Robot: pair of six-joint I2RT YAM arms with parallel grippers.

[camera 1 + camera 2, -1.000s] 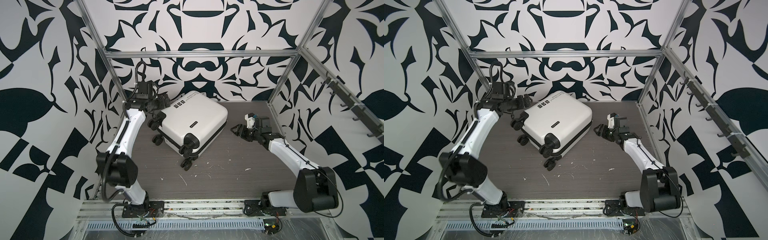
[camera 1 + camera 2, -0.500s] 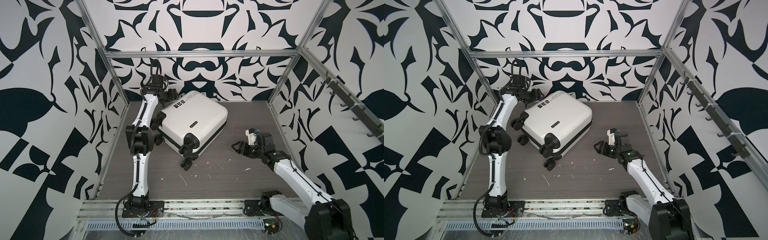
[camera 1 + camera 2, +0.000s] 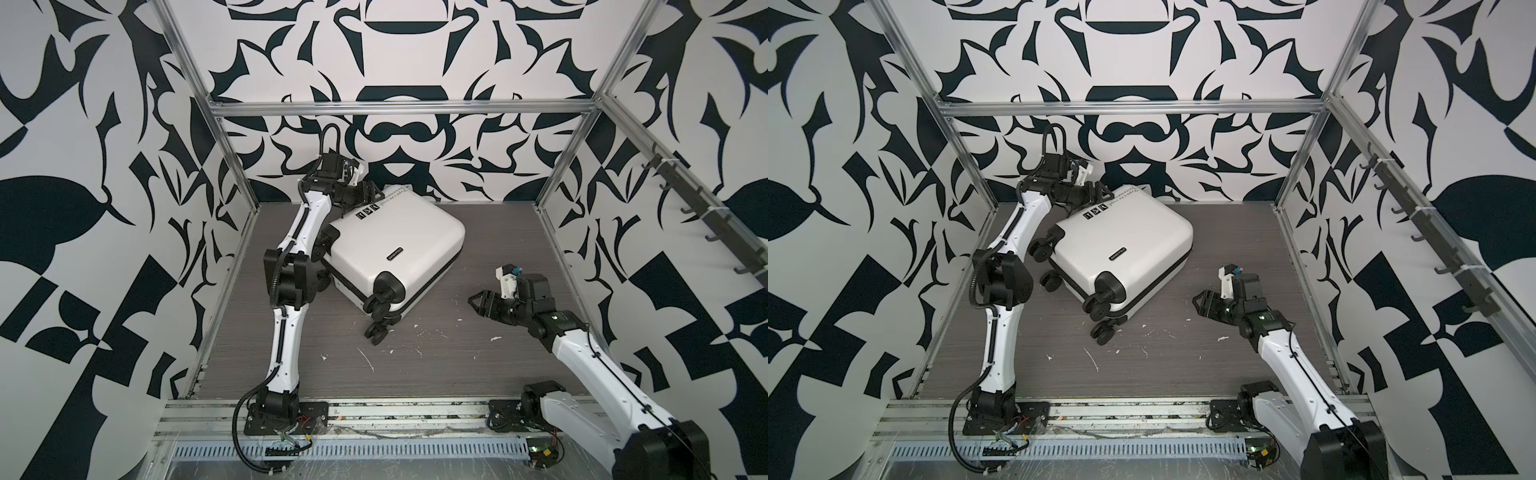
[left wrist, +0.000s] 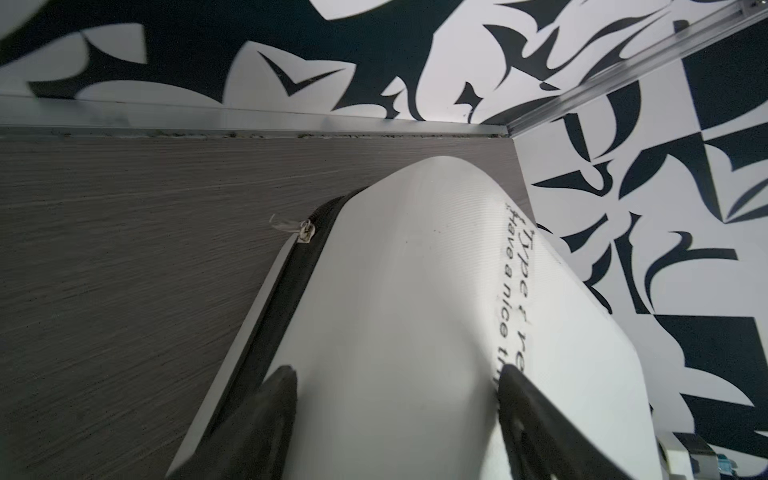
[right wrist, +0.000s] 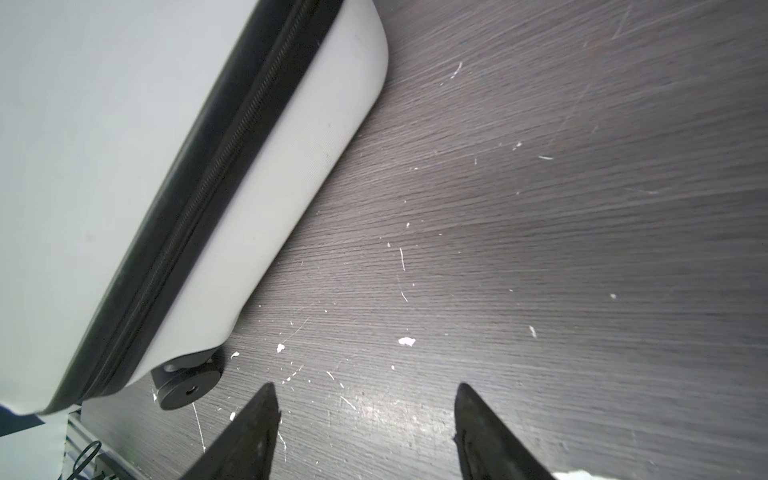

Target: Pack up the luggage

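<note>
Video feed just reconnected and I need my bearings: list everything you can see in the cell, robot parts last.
luggage: one, white with black trim, closed, lying on its broad side at the table's back left.
wheels: four, black, on the luggage's front-left end.
zipper pull: one, metal-coloured, on the luggage's black seam near a rounded corner.
table: one, dark grey wood grain, under everything.
white flecks: many, white, scattered on the table in front of the luggage.
hook rail: one, dark, along the right wall.
left gripper: one, black, open, over the luggage's back-left corner.
right gripper: one, black, open, above bare table to the right of the luggage.
</note>
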